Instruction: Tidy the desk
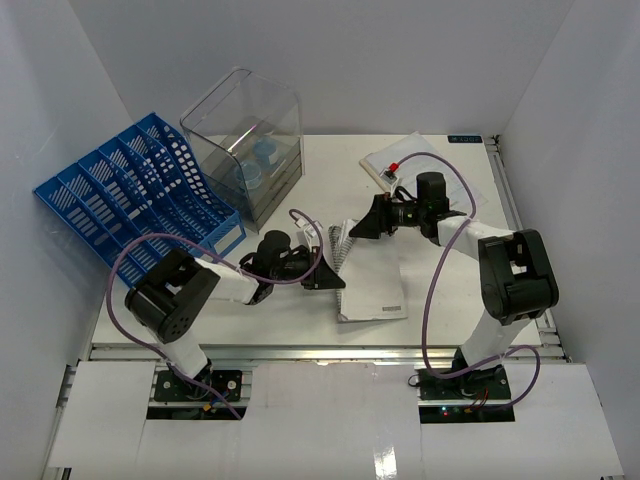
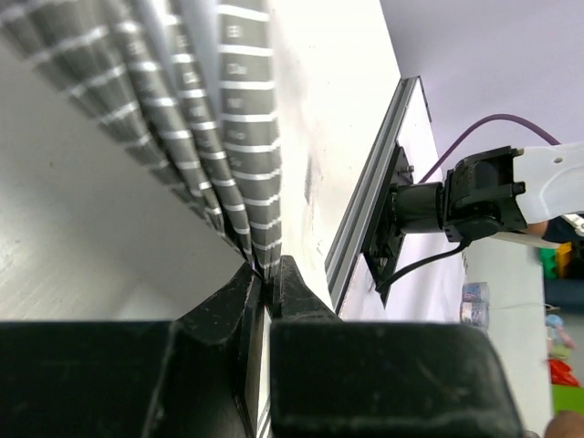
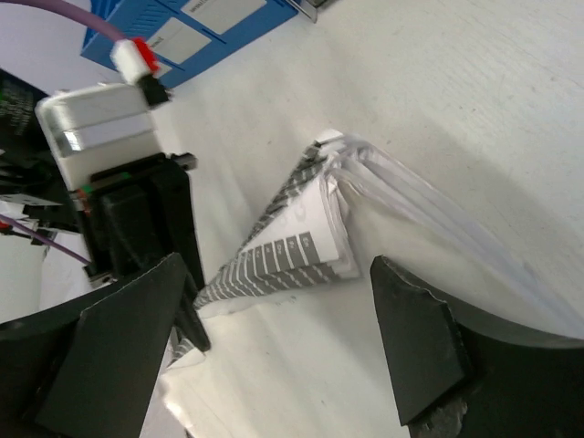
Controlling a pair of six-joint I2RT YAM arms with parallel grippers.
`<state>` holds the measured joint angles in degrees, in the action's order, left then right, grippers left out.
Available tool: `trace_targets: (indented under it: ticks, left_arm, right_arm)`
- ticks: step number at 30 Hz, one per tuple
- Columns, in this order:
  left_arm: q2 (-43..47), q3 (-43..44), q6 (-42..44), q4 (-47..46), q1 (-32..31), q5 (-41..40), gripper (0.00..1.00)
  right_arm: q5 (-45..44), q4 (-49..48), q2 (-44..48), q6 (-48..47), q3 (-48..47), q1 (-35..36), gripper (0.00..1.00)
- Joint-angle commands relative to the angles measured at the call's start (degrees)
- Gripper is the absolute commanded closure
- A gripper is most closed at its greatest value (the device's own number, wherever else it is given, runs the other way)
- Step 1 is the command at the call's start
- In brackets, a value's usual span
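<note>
While left gripper [image 1: 332, 282] pinches notebook [image 1: 372, 288], desk [image 1: 330, 170] spans left-right.

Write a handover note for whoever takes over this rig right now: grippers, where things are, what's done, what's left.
Left gripper: shut on one edge of the booklet, which lies mid-desk.
Right gripper: open, fingers either side of the booklet's other end, not gripping.
Blue file rack at far left, clear bin beside it, papers at back right.
Done: booklet pinched. Left: probably file it in the rack, then the papers.
</note>
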<state>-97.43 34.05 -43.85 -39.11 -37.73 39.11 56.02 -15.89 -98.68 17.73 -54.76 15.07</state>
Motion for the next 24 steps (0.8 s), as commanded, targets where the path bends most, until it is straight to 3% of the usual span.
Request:
trace_targets:
  ticks: [1,6,9,12,14,16,18,20,24]
  left_arm:
    - [7.2,-1.4,5.6,0.8,-0.1,-2.6,1.0]
    - [12.8,-3.3,11.4,8.4,-0.2,-7.9,1.0]
    - [15.2,-3.9,14.1,11.3,-0.4,-10.3,1.0]
    - [18.1,-4.9,16.3,13.1,-0.6,-11.8,1.0]
    - [20.2,-5.6,17.4,13.8,-0.7,-12.1,1.0]
    - [22.4,-6.3,18.0,14.0,-0.7,-12.4,1.0]
    - [25.4,-7.1,18.6,14.5,-0.7,-12.9,1.0]
    - [27.5,-7.6,19.2,15.0,-0.8,-13.3,1.0]
    - [30.3,-7.9,20.6,16.4,-0.8,-13.8,1.0]
  right_arm:
    - [-4.7,9.9,-0.2,-11.1,-3.9,-0.5,0.1]
    - [-12.0,13.4,6.4,-21.3,-1.9,-2.5,0.1]
    - [-17.3,10.4,12.3,-28.4,2.4,-3.7,0.1]
    - [-4.4,9.2,11.3,-30.6,5.5,-8.0,0.1]
    - [11.3,12.8,7.3,-33.5,4.5,-10.4,0.1]
    - [20.7,19.0,3.8,-39.2,0.2,-10.8,0.1]
    - [22.8,37.0,-0.7,-50.6,-5.8,-10.0,0.1]
    - [23.9,41.2,-2.2,-56.4,-6.6,-9.7,0.1]
    - [23.7,41.5,-2.4,-58.7,-6.7,-9.0,0.1]
